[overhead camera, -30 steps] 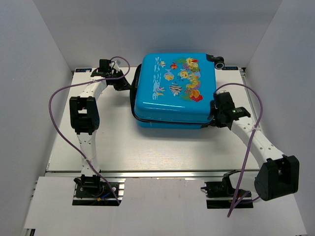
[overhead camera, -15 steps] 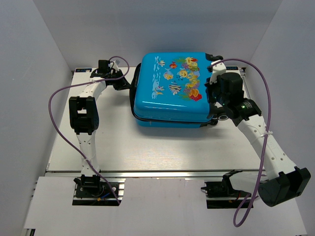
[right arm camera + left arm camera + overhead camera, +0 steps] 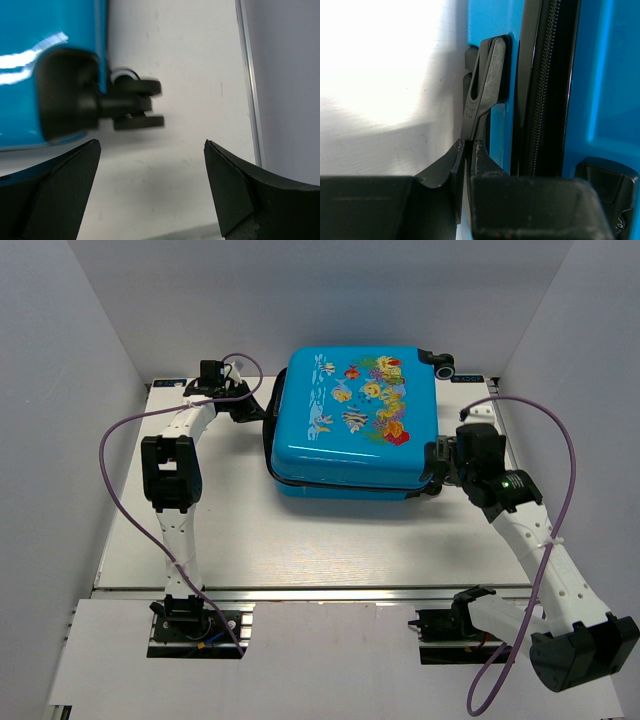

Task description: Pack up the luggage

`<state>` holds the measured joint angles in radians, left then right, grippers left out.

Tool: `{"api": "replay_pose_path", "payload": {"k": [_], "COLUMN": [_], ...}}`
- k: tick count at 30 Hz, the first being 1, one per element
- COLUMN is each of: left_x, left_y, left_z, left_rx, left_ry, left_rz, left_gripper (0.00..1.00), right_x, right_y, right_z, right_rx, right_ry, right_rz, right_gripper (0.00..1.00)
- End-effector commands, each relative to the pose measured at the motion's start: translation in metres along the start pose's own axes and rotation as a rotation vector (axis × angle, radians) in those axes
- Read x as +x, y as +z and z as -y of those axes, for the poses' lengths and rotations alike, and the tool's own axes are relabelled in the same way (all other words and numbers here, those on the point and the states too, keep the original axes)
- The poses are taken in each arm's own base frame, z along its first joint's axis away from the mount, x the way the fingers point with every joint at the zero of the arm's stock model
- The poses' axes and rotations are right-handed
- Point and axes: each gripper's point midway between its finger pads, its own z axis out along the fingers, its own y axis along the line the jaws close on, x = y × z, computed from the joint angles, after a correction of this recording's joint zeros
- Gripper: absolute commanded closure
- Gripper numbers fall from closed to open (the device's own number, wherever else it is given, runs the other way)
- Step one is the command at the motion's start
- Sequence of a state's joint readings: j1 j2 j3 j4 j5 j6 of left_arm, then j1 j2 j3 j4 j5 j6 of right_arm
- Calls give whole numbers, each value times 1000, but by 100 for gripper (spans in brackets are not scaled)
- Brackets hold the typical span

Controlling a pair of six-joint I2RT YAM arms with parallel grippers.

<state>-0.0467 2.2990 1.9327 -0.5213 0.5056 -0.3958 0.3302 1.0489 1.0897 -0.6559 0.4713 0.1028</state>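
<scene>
Half a second earlier the right arm had been reaching up along the luggage's 3 o'clock edge. It had since moved back toward the case's 4 o'clock corner, with its elbow swung out low toward 5 o'clock of the table point(image 3: 300, 540). The left arm and the case had not shifted at all.

The luggage point(image 3: 355, 425) lay flat, printed lid up, toward 12 o'clock of the table. Its shell halves were together, and a dark seam showed along the near edge.

At the case's 9 o'clock side the left gripper point(image 3: 258, 410) had its claw nearly closed. In the wrist view its fingers point(image 3: 462, 160) pinched the thin lower end of the grey side handle point(image 3: 482, 80), just beside the zipper point(image 3: 540, 100) track. That hold probably served as an anchor, keeping the light shell from sliding or turning while the other arm worked on it.

The right gripper point(image 3: 150, 150) stood with its claw spread as wide as it went and gripped nothing. Its two fingers framed a black wheel point(image 3: 135, 102) at the corner, which sat ahead of the tips and clear of both. The wide stance suggested it had just let go or was lining up afresh; the blurred wrist picture did not show which.

Whether anything was packed inside could not be told with the lid down. What likely remained was sealing the seam.
</scene>
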Motion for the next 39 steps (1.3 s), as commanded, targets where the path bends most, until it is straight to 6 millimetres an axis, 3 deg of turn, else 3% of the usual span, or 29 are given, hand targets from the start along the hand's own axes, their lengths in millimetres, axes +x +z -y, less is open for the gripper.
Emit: {"api": "replay_pose_path", "payload": {"k": [1,6,12,16,18,19,20,23,25,27,33,39], "left_x": [66,63,59,55,57,55,57,59,60,62,60,64], "left_y": [12,9,7,7,7,7,8,10,13,15,16,19], "left_z": [-152,-158,-161,-159,-160,-160,-160,-163,-165,-166,-170,-169], "left_rx": [-490,-508,-506,-499,-505,-504,-503,-503,-502,-495,-487,-469], "left_ry": [-44,-37,-39,-35,-36,-32,-33,-30,-27,-25,-29,-27], "left_rz": [-145,-153,-150,-143,-146,-144,-147,-156,-161,-168,-163,-166], "left_gripper": [100,100,100,100,100,100,100,100,100,100,100,100], "right_x": [43,54,21,17,11,23,25,12,-7,-14,-56,-107], "right_y": [-7,16,48,72,81,85,86,79,70,60,38,-23], "right_z": [25,6,-19,-12,-8,-8,-10,-13,-17,-17,-25,-44], "right_rx": [107,4,-133,-93,-70,-72,-86,-128,-159,-166,-224,-375], "right_ry": [19,-20,-60,-24,-12,-9,-10,-20,-27,-73,-150,-203], "right_rz": [-103,-86,95,121,172,163,167,266,379,468,588,761], "right_gripper": [11,11,11,11,17,24,39,57,64,64,100,100]}}
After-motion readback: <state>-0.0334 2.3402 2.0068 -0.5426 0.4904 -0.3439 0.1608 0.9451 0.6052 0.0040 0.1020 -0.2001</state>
